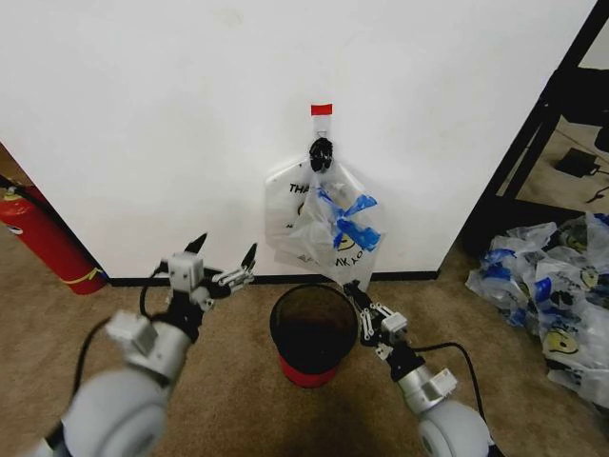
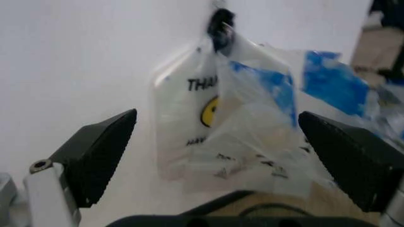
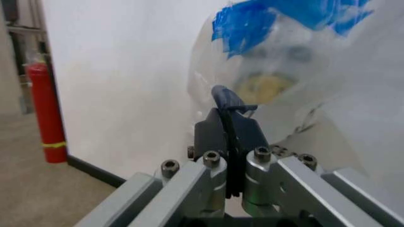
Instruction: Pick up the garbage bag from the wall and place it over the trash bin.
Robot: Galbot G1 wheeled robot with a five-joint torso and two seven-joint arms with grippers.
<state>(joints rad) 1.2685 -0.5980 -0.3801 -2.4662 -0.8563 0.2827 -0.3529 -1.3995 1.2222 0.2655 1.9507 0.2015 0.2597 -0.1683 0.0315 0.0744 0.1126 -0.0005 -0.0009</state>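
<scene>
From the head view, the thin translucent white plastic garbage bag (image 1: 324, 224), printed in black with a yellow smiley and blue trim, hangs by its handles from a small black hook (image 1: 322, 152) under a strip of red tape (image 1: 322, 109) on the plain white wall (image 1: 171, 114). Its long axis runs straight down, and its lower edge ends just above the small round dark trash bin (image 1: 313, 330) with a red base, which stands on the carpet against the black baseboard. The left gripper (image 1: 223, 259) is raised beside the bin, its jaws spread wide; the bag lies ahead of it and off toward the robot's right, a little higher. The right gripper (image 1: 365, 303) sits lower, at the bin's rim, jaws drawn together, with the bag's bottom corner just above and ahead of the tips. The right one looks the nearer of the two to the plastic.

In the left wrist view, the two black fingers (image 2: 94, 158) stand far apart, and the bag hangs framed in the gap between them, well ahead, nothing held.

In the right wrist view, the black fingertips (image 3: 225, 130) are pressed together, and the crumpled plastic rises close beyond them. Whether a fold is pinched there I cannot tell. A red fire extinguisher (image 3: 45, 113) stands by the wall, well apart.
</scene>
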